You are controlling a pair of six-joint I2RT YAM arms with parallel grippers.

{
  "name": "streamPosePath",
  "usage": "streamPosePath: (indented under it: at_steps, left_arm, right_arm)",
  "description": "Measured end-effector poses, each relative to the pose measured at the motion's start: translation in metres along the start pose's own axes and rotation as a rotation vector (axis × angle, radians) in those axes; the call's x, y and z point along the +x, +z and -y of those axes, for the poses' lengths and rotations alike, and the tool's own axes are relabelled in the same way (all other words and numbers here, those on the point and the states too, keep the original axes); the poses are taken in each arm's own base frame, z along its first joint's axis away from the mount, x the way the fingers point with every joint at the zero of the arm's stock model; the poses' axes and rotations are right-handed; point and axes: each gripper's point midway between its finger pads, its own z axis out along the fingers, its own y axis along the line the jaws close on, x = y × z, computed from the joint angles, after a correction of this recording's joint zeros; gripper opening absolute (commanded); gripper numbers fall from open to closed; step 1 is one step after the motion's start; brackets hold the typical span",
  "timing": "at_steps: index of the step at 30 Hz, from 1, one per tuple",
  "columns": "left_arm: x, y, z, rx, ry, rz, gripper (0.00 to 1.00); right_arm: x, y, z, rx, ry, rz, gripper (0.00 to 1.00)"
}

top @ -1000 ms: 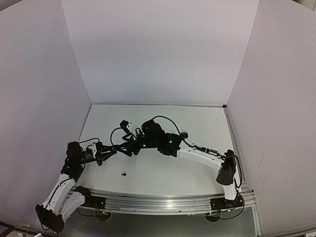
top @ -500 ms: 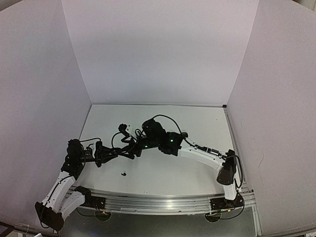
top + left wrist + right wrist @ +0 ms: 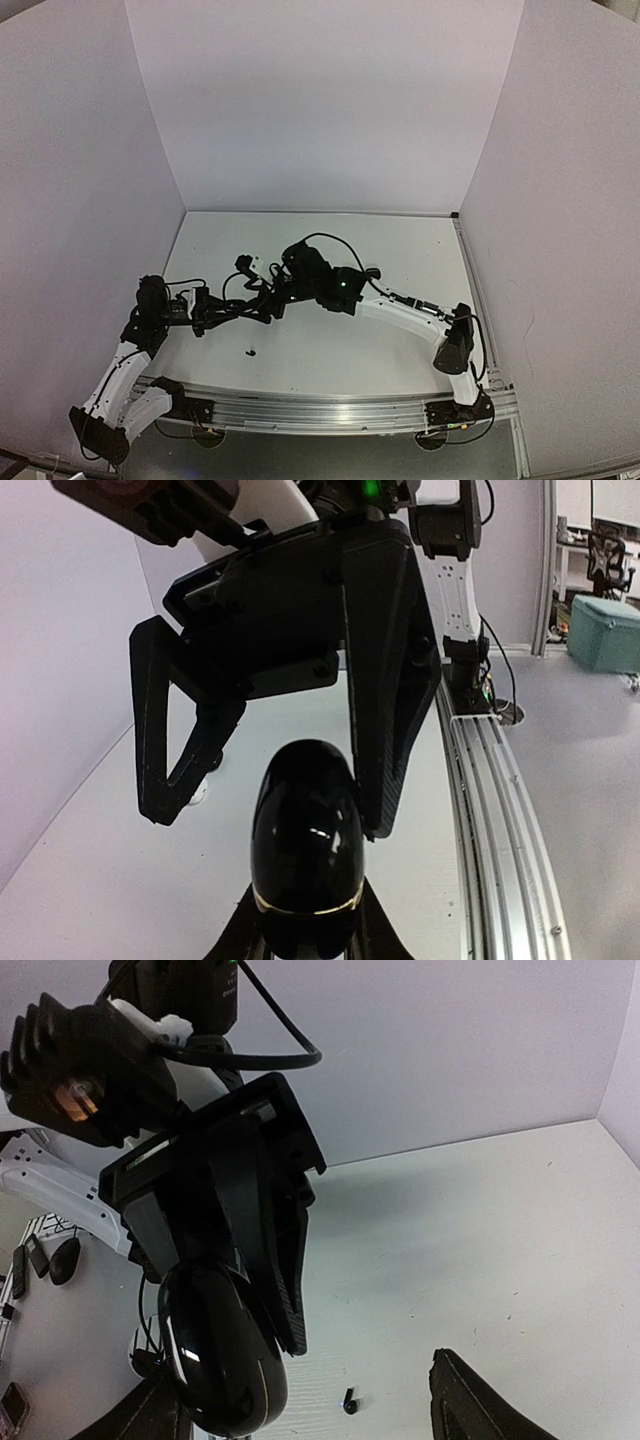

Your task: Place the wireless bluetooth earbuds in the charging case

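My left gripper [image 3: 305, 920] is shut on a glossy black charging case [image 3: 305, 845] with a thin gold seam, its lid closed. It holds the case above the table [image 3: 330, 350]. My right gripper [image 3: 310, 1422] is open. Its two black fingers [image 3: 385, 680] straddle the case, one on each side. In the right wrist view the case [image 3: 222, 1355] hangs close to that gripper's left finger. One tiny black earbud [image 3: 348, 1400] lies on the table below; from above, the earbud [image 3: 250, 351] is in front of the two meeting grippers [image 3: 265, 302].
A small white thing [image 3: 200, 791] lies on the table, half hidden behind a right finger. White walls [image 3: 320, 110] enclose the table on three sides. An aluminium rail [image 3: 500, 820] runs along the near edge. Black cables [image 3: 232, 285] loop by the wrists.
The right wrist has drifted slightly left while both wrists stay together over the table. The case stays in the left gripper, and the black earbud has not moved.
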Motion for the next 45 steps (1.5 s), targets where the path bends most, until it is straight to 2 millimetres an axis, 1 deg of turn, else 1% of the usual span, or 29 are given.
streamPosePath:
  at_steps: [6, 10, 13, 19, 23, 25, 32, 36, 40, 43, 45]
  left_arm:
    - [0.009, -0.002, 0.003, 0.005, 0.089, -0.055, 0.00]
    - [0.016, -0.003, 0.008, 0.023, 0.106, -0.074, 0.00]
    - [0.018, -0.003, 0.011, 0.033, 0.115, -0.077, 0.00]
    - [0.017, -0.003, 0.010, 0.018, 0.114, -0.082, 0.00]
    - [0.015, -0.003, 0.008, 0.007, 0.080, -0.071, 0.00]
    - [0.014, -0.003, 0.007, 0.000, 0.053, -0.059, 0.00]
    - [0.010, -0.001, 0.000, -0.036, -0.079, -0.004, 0.00]
    - [0.008, -0.001, -0.002, -0.043, -0.141, 0.019, 0.00]
    - [0.010, 0.000, -0.006, -0.060, -0.208, 0.036, 0.00]
    - [0.013, -0.001, -0.009, -0.093, -0.274, 0.052, 0.00]
    - [0.016, -0.002, -0.013, -0.121, -0.324, 0.059, 0.00]
  right_arm:
    - [0.000, 0.001, -0.001, -0.009, 0.012, -0.008, 0.74]
    - [-0.007, -0.001, 0.006, 0.008, 0.017, 0.011, 0.74]
    - [-0.006, -0.002, 0.014, 0.023, 0.038, 0.011, 0.73]
    - [-0.004, 0.001, 0.015, 0.018, 0.061, 0.009, 0.73]
    - [-0.004, 0.001, 0.017, 0.024, 0.072, 0.013, 0.77]
    - [-0.004, 0.001, 0.019, 0.030, 0.086, 0.012, 0.77]
    - [-0.010, -0.004, 0.033, 0.009, 0.184, 0.023, 0.80]
    - [-0.018, -0.008, 0.037, -0.018, 0.207, 0.042, 0.82]
    - [-0.037, -0.018, 0.041, -0.029, 0.223, 0.089, 0.85]
    - [-0.052, -0.026, 0.048, -0.027, 0.248, 0.140, 0.85]
    - [-0.057, -0.029, 0.057, -0.003, 0.281, 0.164, 0.83]
